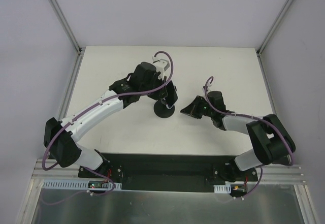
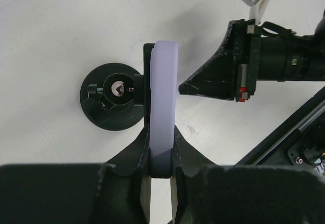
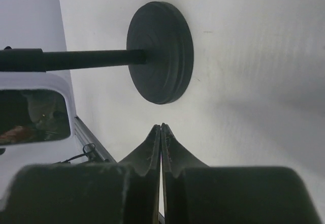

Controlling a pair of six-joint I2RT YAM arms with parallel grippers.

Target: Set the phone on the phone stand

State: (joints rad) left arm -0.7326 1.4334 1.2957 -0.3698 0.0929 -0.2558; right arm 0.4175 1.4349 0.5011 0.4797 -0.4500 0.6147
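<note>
My left gripper [image 1: 168, 95] [image 2: 161, 133] is shut on the phone [image 2: 164, 92], which shows edge-on as a pale lavender strip held upright between the fingers. In the top view the phone [image 1: 173, 93] hangs just above the phone stand [image 1: 164, 112]. The stand's round black base [image 2: 114, 96] lies left of the phone, and its black bracket sits against the phone's left face. My right gripper [image 1: 186, 110] [image 3: 161, 128] is shut and empty, pointing at the stand's base [image 3: 160, 51] from the right, a short gap away. The phone's pale-rimmed corner [image 3: 33, 113] shows at the left.
The white table [image 1: 223, 71] is bounded by pale walls and metal rails. My right gripper's black wedge [image 2: 218, 76] lies close to the right of the phone. A black mounting plate [image 1: 167, 165] runs along the near edge.
</note>
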